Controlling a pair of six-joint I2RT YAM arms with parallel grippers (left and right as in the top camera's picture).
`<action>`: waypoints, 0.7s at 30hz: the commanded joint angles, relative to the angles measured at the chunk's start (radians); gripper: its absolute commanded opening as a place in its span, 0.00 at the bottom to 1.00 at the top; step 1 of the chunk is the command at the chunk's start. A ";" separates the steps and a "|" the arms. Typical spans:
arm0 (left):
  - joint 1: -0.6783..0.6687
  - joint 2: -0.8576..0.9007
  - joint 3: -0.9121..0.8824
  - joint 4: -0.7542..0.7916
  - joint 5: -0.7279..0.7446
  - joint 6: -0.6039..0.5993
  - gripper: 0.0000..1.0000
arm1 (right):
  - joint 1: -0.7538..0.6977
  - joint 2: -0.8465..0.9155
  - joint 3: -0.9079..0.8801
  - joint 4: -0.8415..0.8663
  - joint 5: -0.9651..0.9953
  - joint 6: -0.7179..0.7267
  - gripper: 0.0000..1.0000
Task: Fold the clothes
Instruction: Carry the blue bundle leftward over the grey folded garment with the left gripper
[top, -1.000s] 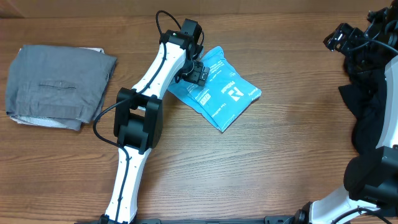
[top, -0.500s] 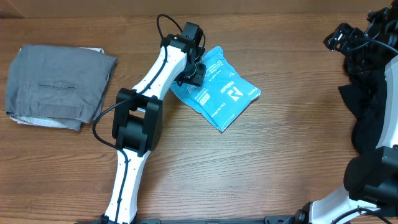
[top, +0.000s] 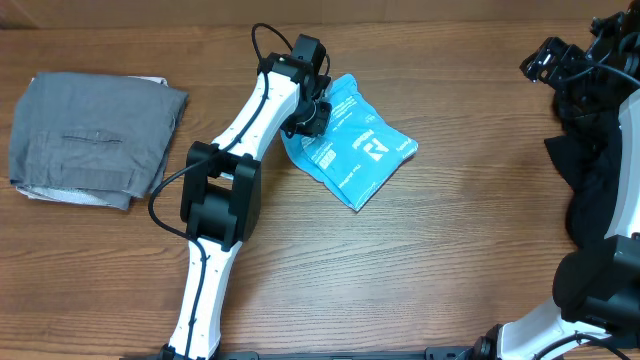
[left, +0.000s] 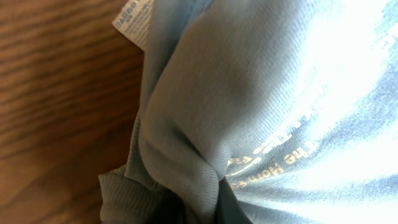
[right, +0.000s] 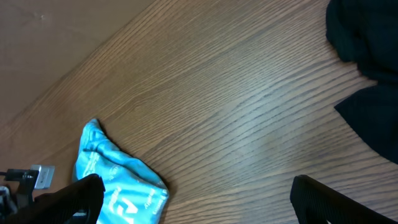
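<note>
The clothes, a light blue T-shirt (top: 360, 150) with white lettering, lies in a folded bundle on the wooden table, right of centre-back. My left gripper (top: 312, 118) is at its left edge, shut on a bunched fold of the fabric. In the left wrist view the T-shirt (left: 249, 93) fills the middle and right of the frame, puckered where it runs into the jaws at the bottom, and a white care label (left: 132, 15) sticks out at the top. My right gripper (right: 199, 202) hangs open over bare wood, far to the right of the T-shirt (right: 118, 180), holding nothing.
A folded grey garment (top: 95, 140) lies at the left of the table. A heap of dark clothes (top: 595, 170) sits at the right edge, seen also as dark cloth (right: 367, 43) in the right wrist view. The left arm (top: 225, 200) stretches across the middle-left.
My left gripper has closed from open onto the T-shirt's left edge, and the fabric there has bunched slightly. The right arm has not moved.
</note>
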 joint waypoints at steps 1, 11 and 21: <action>0.019 0.079 0.062 -0.075 -0.039 -0.049 0.04 | 0.002 -0.002 0.000 0.006 0.006 0.001 1.00; 0.032 0.073 0.455 -0.232 -0.139 -0.153 0.04 | 0.002 -0.002 0.000 0.006 0.006 0.001 1.00; 0.146 0.073 0.659 -0.342 -0.143 -0.166 0.04 | 0.002 -0.002 0.000 0.006 0.006 0.001 1.00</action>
